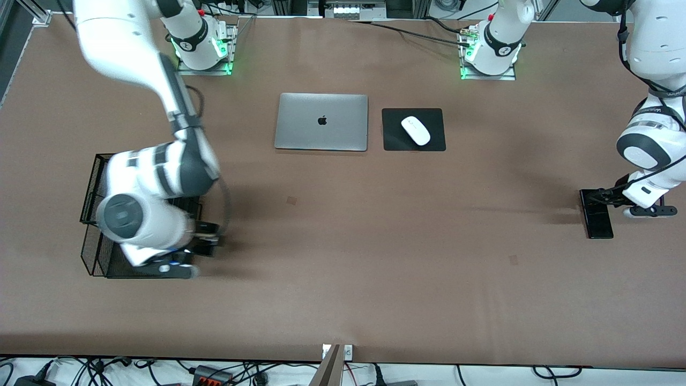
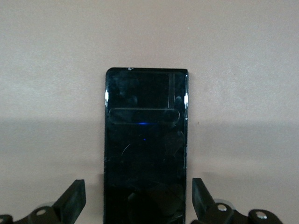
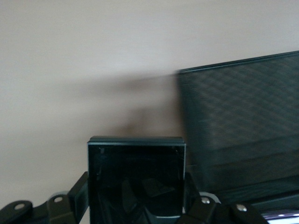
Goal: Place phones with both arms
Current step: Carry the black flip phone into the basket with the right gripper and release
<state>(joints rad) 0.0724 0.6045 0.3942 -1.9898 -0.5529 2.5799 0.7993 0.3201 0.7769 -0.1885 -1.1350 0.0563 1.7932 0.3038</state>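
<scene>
Left gripper, fingers spread wide, straddles the long black slab phone lying flat on the brown table at the left arm's end, approx 3 o'clock from the silver laptop. Right gripper clenches a squarish black flip phone w/ black wire-mesh basket just beside.

Laptop beside mouse on pad, slab phone toward left arm's end

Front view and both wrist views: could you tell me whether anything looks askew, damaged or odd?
Nothing stands out. The laptop and mouse sit squarely; the slab phone lies flat between the left gripper's open jaws, and the right gripper holds a small black phone beside the mesh basket.
</scene>
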